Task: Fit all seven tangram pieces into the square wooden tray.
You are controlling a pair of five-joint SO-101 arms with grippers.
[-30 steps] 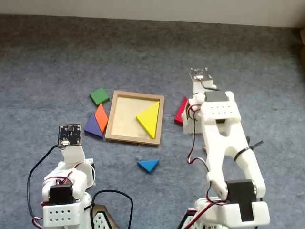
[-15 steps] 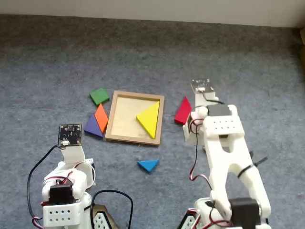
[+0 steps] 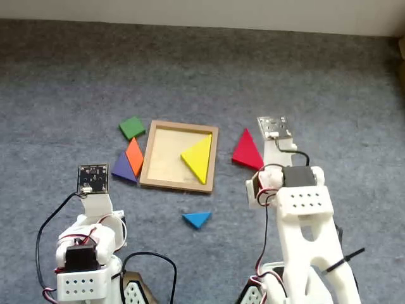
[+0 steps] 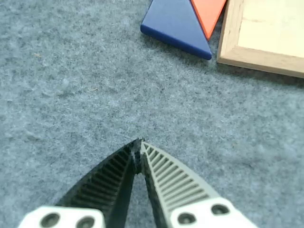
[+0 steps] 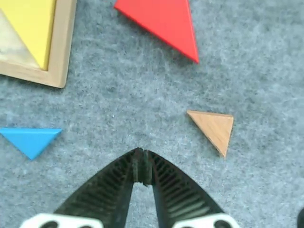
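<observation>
currently, the yellow triangle (image 3: 199, 158) lies in the tray (image 3: 177, 185). left gripper (image 4: 138, 145) and right gripper (image 5: 141, 164) are clenched on nothing, above carpet (image 4: 71, 85).

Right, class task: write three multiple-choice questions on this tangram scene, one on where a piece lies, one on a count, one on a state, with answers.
1. Where is the red triangle relative to the wooden tray?
A inside it
B beside it, apart
C underneath it

2. How many pieces lie in the tray?
A one
B three
C none

3. The right hand is:
A shut on the red triangle
B wide open
C shut and empty

Answers: 1 B, a gap separates them. 2 A, the yellow triangle alone lies inside. 3 C, its fingers meet with nothing between.
</observation>
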